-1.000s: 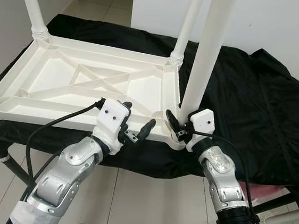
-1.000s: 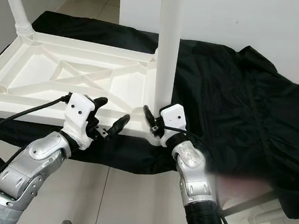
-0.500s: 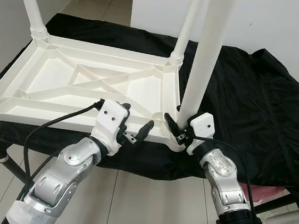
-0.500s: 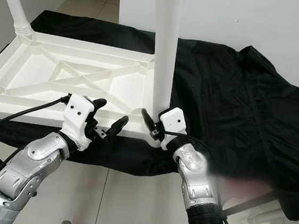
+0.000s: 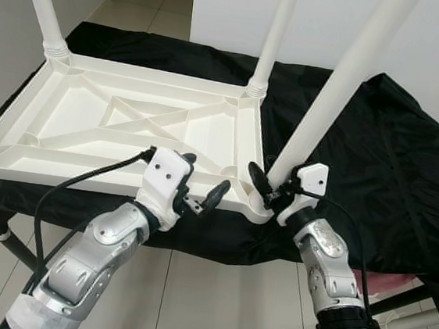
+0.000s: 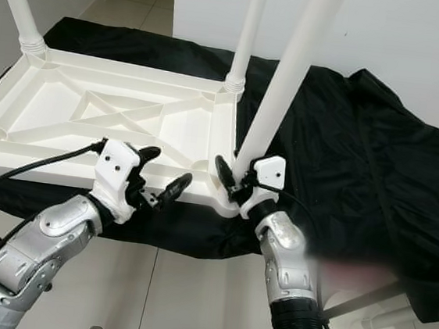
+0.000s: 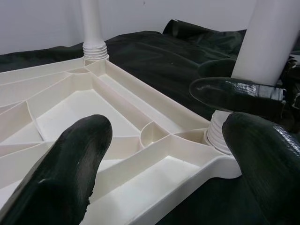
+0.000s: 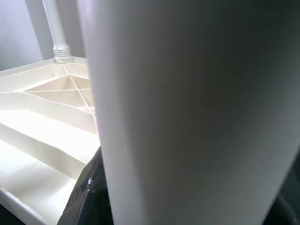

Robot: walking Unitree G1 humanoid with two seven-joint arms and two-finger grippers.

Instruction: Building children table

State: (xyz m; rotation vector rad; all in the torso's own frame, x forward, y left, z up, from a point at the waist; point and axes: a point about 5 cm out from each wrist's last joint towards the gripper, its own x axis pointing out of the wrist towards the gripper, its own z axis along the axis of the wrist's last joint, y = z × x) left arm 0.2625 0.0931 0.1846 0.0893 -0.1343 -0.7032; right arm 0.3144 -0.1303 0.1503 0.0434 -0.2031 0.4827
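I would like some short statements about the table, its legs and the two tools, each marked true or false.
1. The white table top lies upside down on a black cloth. True.
2. The right tool grips a leg that leans. True.
3. The left tool is shut on a leg. False: it is open and holds nothing.
4. The cloth is red. False: it is black.

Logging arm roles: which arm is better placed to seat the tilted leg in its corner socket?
Right: its pincer grips the tilted leg just above the socket. The left pincer hangs open over the tabletop.
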